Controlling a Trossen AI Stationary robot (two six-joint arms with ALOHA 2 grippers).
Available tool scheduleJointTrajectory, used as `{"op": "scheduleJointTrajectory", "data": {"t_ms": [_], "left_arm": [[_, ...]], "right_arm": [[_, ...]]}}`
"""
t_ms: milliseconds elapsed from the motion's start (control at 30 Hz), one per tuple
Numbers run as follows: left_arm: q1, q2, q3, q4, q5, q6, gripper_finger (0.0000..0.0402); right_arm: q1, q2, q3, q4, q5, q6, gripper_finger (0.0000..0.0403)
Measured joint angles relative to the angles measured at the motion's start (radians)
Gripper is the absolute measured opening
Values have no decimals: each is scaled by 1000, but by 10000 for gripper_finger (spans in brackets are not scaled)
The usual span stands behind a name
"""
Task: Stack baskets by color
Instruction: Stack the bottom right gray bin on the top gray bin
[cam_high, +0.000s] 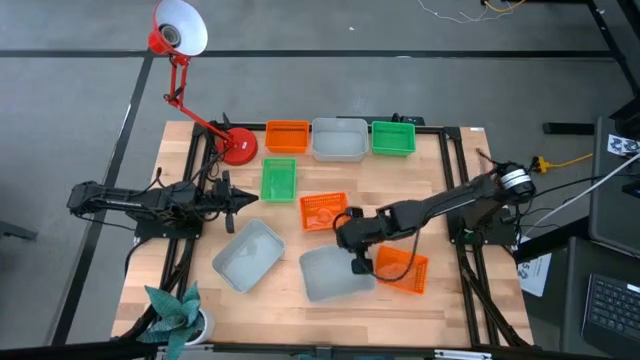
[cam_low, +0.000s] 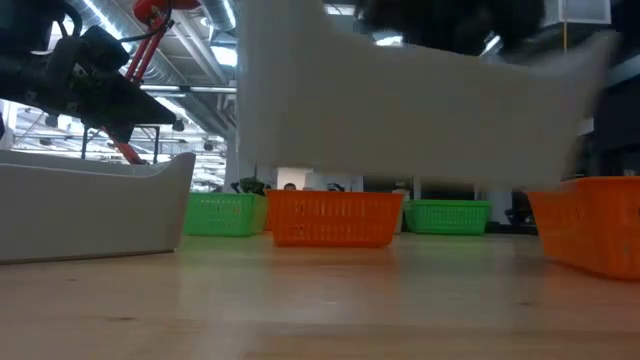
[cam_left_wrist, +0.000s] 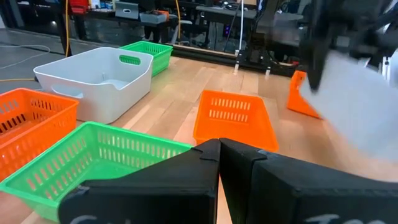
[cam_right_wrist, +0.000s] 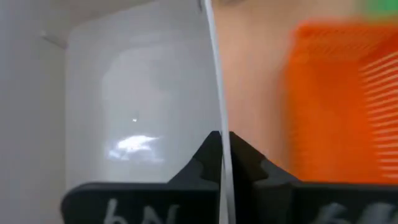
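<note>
Right gripper (cam_high: 358, 266): fingers pinched together on the thin side wall of a translucent pale grey plastic basket (cam_high: 330, 274), the wall clamped between the two dark fingers (cam_right_wrist: 205, 158) in the right wrist view; sits at the near-right part of the wooden table (cam_high: 440, 180).
Held grey basket: in the low view its underside hangs clear above the table top, so it is lifted and apart from the wood.
Orange mesh basket, tilted (cam_high: 402, 268): just beside the right gripper, on its outer side, toward the table's right edge.
Orange mesh basket, centre (cam_high: 323, 211): near the right gripper, just beyond it toward the far edge.
Second pale grey basket (cam_high: 248, 254): on the table between the two grippers, toward the near edge.
Green mesh basket, centre (cam_high: 278, 180): just in front of the left gripper, on the side of the far row.
Far row: an orange mesh basket (cam_high: 287, 137), a third pale grey basket (cam_high: 339, 140) and a green mesh basket (cam_high: 393, 138), side by side along the far edge, well apart from both grippers.
Left gripper (cam_high: 246, 199): fingers fully together, holding nothing; waits at the table's left side.
Red desk lamp base (cam_high: 239, 147): at the far-left corner, beyond the left gripper.
Green paper plant (cam_high: 176, 310): near-left corner, well apart from both grippers.
</note>
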Motion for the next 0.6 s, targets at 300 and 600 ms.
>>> {"op": "scheduleJointTrajectory", "data": {"t_ms": [300,600], "left_arm": [[0,0,0,1,0,0,0],[0,0,0,0,0,0,0]], "right_arm": [[-67,-49,346,-142,436,-583,2],[-571,-49,542,-50,128,-768,2]]}}
